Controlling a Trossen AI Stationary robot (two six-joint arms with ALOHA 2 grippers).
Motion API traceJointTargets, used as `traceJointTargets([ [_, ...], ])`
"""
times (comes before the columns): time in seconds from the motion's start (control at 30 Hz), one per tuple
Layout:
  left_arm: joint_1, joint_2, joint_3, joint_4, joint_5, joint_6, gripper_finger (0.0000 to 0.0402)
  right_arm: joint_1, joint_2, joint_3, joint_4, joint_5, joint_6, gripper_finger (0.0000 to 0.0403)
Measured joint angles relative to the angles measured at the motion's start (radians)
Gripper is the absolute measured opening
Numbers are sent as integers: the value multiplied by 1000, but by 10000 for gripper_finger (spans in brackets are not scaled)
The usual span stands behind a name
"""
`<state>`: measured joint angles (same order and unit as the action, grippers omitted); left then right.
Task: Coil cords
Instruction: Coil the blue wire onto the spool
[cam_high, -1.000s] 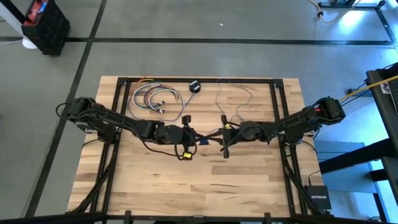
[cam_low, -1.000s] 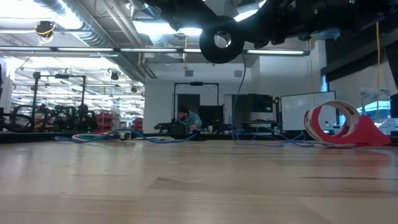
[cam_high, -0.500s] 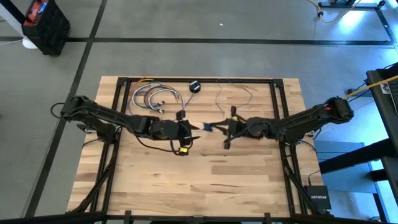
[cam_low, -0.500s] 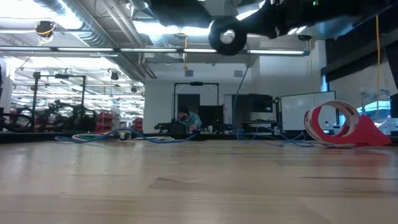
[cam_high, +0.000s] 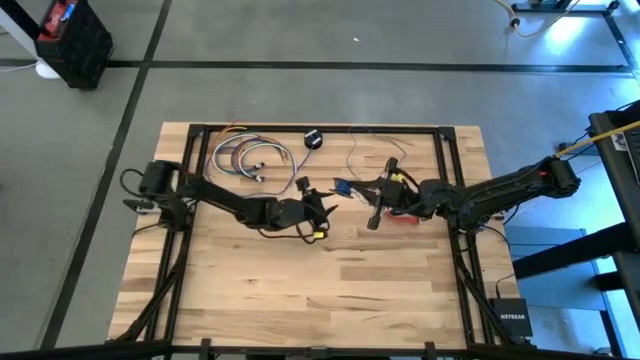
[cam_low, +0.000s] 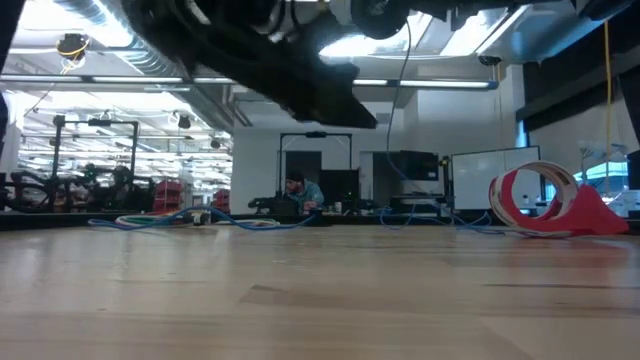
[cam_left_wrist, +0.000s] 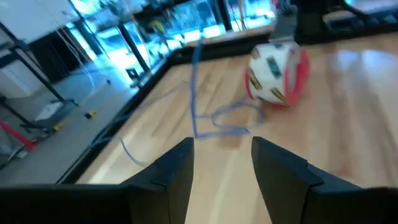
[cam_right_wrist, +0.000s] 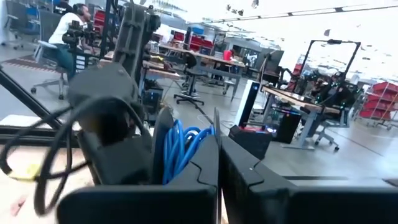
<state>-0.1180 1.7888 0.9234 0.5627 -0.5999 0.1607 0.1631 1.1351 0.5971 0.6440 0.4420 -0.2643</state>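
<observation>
My right gripper (cam_high: 347, 188) (cam_right_wrist: 217, 158) is shut on a small coil of the thin blue cord (cam_high: 339, 186), held above the middle of the table. The cord's loose length (cam_high: 366, 150) lies in loops at the far side, near the black puck (cam_high: 313, 139). The red-and-white tape roll (cam_left_wrist: 277, 65) (cam_high: 401, 215) rests on the table under my right arm. My left gripper (cam_high: 322, 203) (cam_left_wrist: 221, 165) stands open just left of the coil, low over the wood, touching nothing. My right gripper holds the blue cord's coiled part, several strands together (cam_right_wrist: 182, 147), which show beside its shut fingers (cam_right_wrist: 205, 163). The fingers come in about level from the table's right. The coil is lifted clear, and one strand (cam_low: 404, 110) hangs down to the table's far side.
A loose coil of coloured cables (cam_high: 244, 157) lies at the far left of the table. A black frame (cam_high: 300, 129) runs along the table's edges. The near half of the wooden top (cam_high: 320, 285) holds nothing. A red tape roll (cam_low: 530, 195) rests on the table top.
My left gripper has opened and let go of the cord, then sunk lower and reached toward the table's far side. My right gripper, still shut on the blue coil, has risen and drawn back toward the table's far right, carrying the coil with it.
</observation>
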Motion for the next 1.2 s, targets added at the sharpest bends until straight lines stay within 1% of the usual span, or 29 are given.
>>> traceJointTargets([
  [0.17, 56, 98, 0, 196, 1, 12, 155, 0, 1, 0, -3, -7, -6, 4],
  [0.23, 74, 118, 1, 242, 28, 12, 155, 0, 1, 0, -8, -7, -6, 5],
  [0.37, 99, 138, 31, 250, 145, 4, 155, 0, 1, 0, -21, -7, -5, 4],
  [0.47, 105, 144, 51, 234, 179, 8, 155, 1, 1, 0, -18, -7, -5, 4],
  [0.53, 106, 144, 54, 233, 178, 26, 149, 1, 1, 0, -19, -8, -4, 4],
  [0.57, 106, 144, 54, 233, 177, 32, 140, 1, 1, 0, -18, -8, -1, 4],
  [0.63, 106, 145, 53, 230, 173, 47, 109, 1, 1, 0, -18, -9, 2, 4],
  [0.73, 117, 145, 53, 238, 172, 50, 44, 1, 1, 0, -15, -33, 3, 3],
  [0.77, 120, 145, 53, 232, 172, 50, 24, 1, 1, 0, -14, -42, 4, 4],
  [0.8, 123, 145, 53, 220, 171, 50, 13, 1, 1, 0, -18, -43, 4, 4],
  [0.87, 127, 142, 53, 190, 158, 52, 11, 8, 1, 0, -34, -41, 5, 4],
  [0.9, 126, 134, 53, 164, 134, 54, 12, 15, 1, 0, -46, -33, 4, 3],
  [1.03, 104, 53, 53, 25, 15, 87, 4, 53, 1, 0, -76, 66, -42, 3],
  [1.2, 78, -75, 53, -177, -36, 85, 3, 109, 1, 0, -110, 221, -126, 3],
])
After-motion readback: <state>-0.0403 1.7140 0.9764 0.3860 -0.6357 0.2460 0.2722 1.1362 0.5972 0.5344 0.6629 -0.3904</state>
